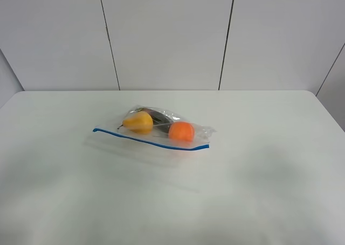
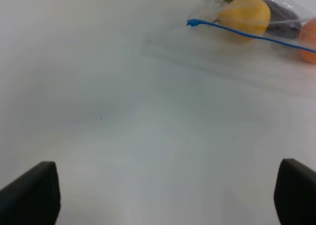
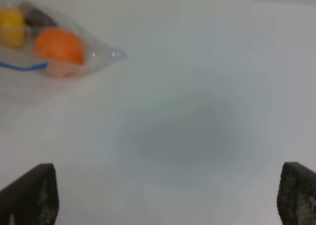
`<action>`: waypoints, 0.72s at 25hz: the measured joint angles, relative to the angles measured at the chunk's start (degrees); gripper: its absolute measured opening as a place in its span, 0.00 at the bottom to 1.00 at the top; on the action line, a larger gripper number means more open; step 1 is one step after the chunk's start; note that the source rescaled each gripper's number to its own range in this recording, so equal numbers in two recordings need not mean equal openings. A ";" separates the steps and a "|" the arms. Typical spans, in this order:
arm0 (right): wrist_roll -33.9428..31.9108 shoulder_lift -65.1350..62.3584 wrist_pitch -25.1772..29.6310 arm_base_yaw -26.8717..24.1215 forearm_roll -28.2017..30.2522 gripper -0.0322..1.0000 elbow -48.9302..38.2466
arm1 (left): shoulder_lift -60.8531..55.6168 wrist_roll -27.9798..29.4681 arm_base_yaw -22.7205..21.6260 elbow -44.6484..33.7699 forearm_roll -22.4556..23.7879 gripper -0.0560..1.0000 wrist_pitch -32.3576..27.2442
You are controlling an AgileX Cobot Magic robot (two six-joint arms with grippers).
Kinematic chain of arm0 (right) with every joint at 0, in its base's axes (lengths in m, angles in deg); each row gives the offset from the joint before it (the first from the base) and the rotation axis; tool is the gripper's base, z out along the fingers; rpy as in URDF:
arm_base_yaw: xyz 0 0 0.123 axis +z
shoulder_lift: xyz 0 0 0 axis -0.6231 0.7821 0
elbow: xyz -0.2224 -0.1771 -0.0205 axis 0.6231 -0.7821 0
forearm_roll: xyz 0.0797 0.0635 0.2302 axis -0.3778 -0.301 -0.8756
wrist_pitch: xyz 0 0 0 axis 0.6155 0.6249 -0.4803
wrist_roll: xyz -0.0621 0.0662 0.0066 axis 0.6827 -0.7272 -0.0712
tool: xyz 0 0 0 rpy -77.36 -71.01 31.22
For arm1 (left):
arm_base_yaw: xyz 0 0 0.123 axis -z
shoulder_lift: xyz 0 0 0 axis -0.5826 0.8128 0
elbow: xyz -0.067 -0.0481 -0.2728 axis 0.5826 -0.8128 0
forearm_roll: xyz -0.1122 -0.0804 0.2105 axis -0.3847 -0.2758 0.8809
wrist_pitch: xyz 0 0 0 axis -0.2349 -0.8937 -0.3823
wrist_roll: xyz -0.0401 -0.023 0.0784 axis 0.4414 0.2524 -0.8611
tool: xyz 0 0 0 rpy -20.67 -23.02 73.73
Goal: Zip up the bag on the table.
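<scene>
Clear floppy plastic zip bag (image 1: 153,133) lay mid-table on the plain white matte tabletop (image 1: 269,175).
Both grippers gaped wide over bare table — left gripper (image 2: 168,198), right gripper (image 3: 168,198); wrist views alone showed their dark fingertips, bag at 1 and 10 o'clock.

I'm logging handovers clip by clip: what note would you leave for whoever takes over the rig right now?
Left tool: open, holding nothing, over bare table.
Right tool: open, holding nothing, also clear of the bag.
The bag lies mid-table with pear, orange and a dark item inside; blue zip strip faces the near edge.
Done: nothing visible.
Left: grip the bag and run the zip closed.
</scene>
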 joint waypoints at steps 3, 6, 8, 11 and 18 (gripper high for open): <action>0.00 -0.61 -0.01 -0.92 -0.06 0.96 -0.13 | 0.00 0.00 0.00 0.00 0.00 1.00 0.00; 0.00 -0.63 -0.01 -2.85 -0.11 0.96 -0.26 | 0.00 0.00 0.00 0.00 0.00 1.00 0.00; 0.00 -0.63 -0.01 -3.48 -0.11 0.96 -0.26 | 0.00 0.00 0.00 0.00 0.00 1.00 0.00; 0.00 -0.63 -0.01 -3.48 -0.11 0.96 -0.26 | 0.00 0.00 0.00 0.00 0.00 1.00 0.00; 0.00 -0.63 -0.01 -3.48 0.53 0.96 -0.26 | 0.00 0.00 0.00 0.00 0.00 1.00 0.00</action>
